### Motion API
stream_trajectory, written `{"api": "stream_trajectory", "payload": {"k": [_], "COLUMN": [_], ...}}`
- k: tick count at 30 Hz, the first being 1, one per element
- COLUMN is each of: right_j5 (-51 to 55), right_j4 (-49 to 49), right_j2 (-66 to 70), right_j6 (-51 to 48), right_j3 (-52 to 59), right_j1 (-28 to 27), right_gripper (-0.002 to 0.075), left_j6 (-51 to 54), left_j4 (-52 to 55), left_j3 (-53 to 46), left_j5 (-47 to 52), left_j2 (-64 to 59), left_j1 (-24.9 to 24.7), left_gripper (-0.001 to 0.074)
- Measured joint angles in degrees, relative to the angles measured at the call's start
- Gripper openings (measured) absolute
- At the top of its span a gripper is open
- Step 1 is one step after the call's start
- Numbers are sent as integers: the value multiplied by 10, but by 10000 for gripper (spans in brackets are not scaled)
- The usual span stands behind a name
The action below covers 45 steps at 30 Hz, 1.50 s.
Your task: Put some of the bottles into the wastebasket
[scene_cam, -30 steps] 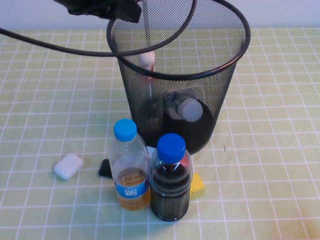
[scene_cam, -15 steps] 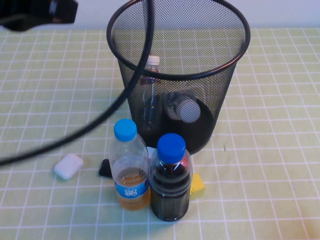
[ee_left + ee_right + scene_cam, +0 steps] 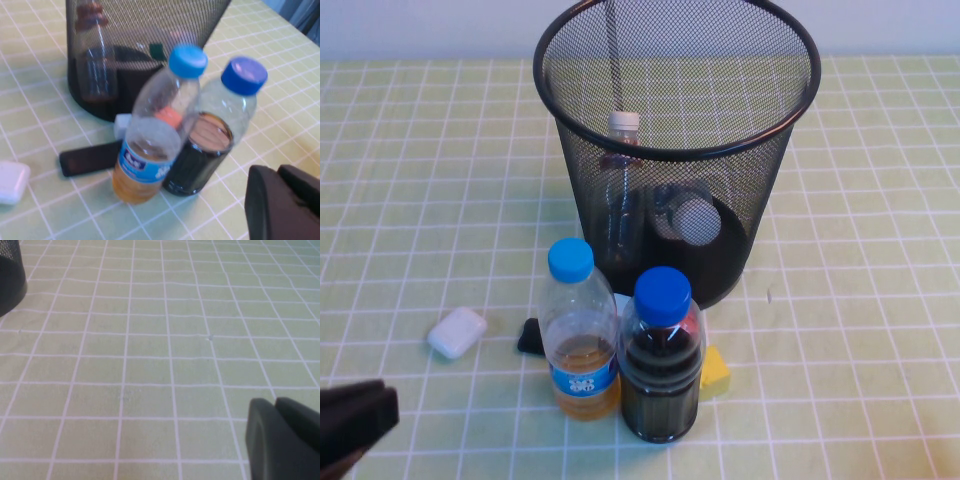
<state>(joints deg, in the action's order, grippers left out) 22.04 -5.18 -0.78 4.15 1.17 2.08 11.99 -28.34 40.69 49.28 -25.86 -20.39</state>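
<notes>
You've got the left claw (image 3: 355, 420) low at the desk's (image 3: 880, 300) near-left corner, holding nothing; can't tell its gap. Next, a white earbud case (image 3: 456, 332), then a black phone (image 3: 531, 336) flat behind the amber-drink bottle (image 3: 579, 335), w/ the cola bottle (image 3: 661, 358) touching it. A yellow block (image 3: 714, 372) sits behind. The wastebasket (image 3: 675, 150) holds both clear bottles: pink-cap one (image 3: 619, 175) upright, white-cap one (image 3: 692, 215) lying down. Right claw (image 3: 282, 440) hovers over bare desk; can't tell its gap either.

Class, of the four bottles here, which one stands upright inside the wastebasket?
The tall bottle with the pale pinkish cap, upright within the wastebasket; the white-capped bottle lies down, both blue-capped ones stand outside.
</notes>
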Motion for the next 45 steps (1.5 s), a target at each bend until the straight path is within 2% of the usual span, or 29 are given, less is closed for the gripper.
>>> {"api": "stream_trajectory", "payload": {"k": [4,8,20,24,26,28,32,37,45], "right_j5": [0,0,0,0,0,0,0,0,0], "right_j4": [0,0,0,0,0,0,0,0,0], "right_j2": [0,0,0,0,0,0,0,0,0], "right_j6": [0,0,0,0,0,0,0,0,0], "right_j3": [0,0,0,0,0,0,0,0,0], "right_j1": [0,0,0,0,0,0,0,0,0], "right_gripper": [-8,-8,-8,-8,-8,-8,-8,-8,-8], "left_j6": [-1,-1,-1,-3,-3,-3,-3,-65,-101], "left_j4": [-14,-5,32,101,168,235,280,283,293], "left_j3": [-77,-111,-132,-175,-208,-246,-304,-367,-418], "left_j5": [-29,-46,-91,-241,-341,-399,-390,-308,-273], "left_j2": [93,150,164,173,176,181,222,262,264], "left_j1": [0,0,2,35,60,89,134,184,198], "left_gripper": [1,1,1,0,0,0,0,0,0]}}
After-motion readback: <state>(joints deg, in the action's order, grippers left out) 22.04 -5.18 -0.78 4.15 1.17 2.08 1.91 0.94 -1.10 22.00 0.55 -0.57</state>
